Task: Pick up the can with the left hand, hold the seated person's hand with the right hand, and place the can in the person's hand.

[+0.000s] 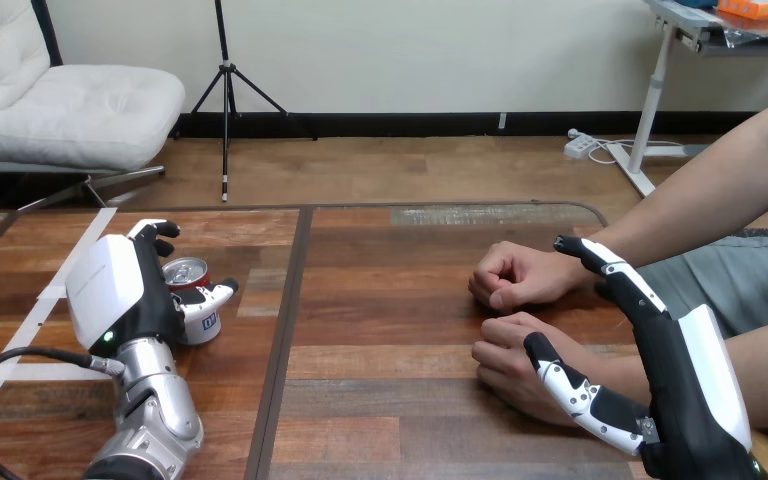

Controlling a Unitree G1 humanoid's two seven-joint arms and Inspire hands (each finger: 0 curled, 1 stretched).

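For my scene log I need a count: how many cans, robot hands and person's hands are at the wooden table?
Small metal can with a red rim: 1
Black-and-white robot hands: 2, left hand and right hand
Person's hands: 2, farther hand and nearer hand
Total: 5

My black left hand (125, 295) wears a white back shell with a small green light, above a silver forearm (152, 420); my right hand (685, 370) is black and white too.

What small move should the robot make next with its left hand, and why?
Probably open wider to let go of the can: the left hand has its fingers and thumb opening beside it, and the can seems to stand upright on the wood.
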